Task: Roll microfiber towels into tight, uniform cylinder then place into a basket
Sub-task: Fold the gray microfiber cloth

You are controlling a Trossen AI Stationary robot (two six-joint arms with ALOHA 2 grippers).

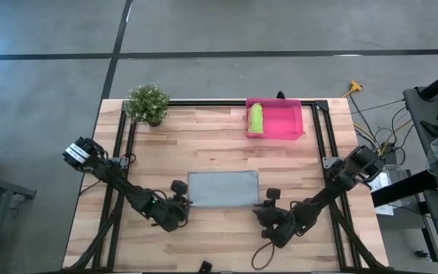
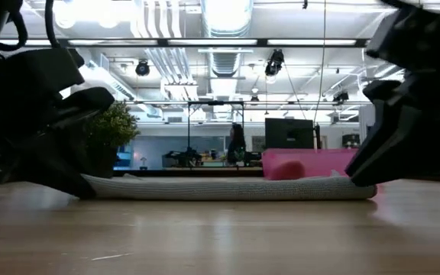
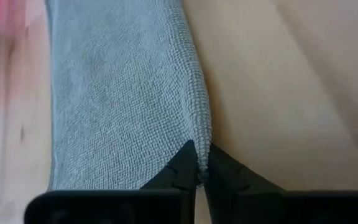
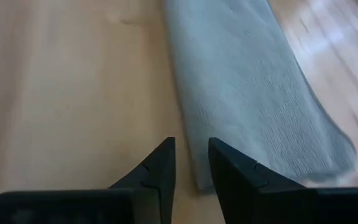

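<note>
The grey towel (image 1: 223,189) lies flat, folded into a long band, on the wooden table's middle near part. My left gripper (image 3: 199,167) is shut on the towel's near edge at its left end (image 1: 182,201). My right gripper (image 4: 191,158) is open at the towel's right near corner (image 1: 268,205). One of its fingers stands over the cloth and the other over bare wood. The lime green towel (image 1: 255,118) lies rolled up inside the pink basket (image 1: 299,122) at the far right. My left gripper pinches the grey towel's near long edge (image 3: 197,134), close to its left end, between its two fingertips. That edge looks rounded, like a fold. The fingers slant down from the table's left near side. The towel lies flat on the table. My right gripper straddles the towel's near edge (image 4: 188,134); whether its fingers touch the cloth I cannot tell.
A small potted plant (image 1: 147,103) stands at the table's far left corner. A black frame rail (image 1: 204,102) runs along the far edge and down both sides. Bare wood (image 1: 204,144) lies between the towel and the basket.
</note>
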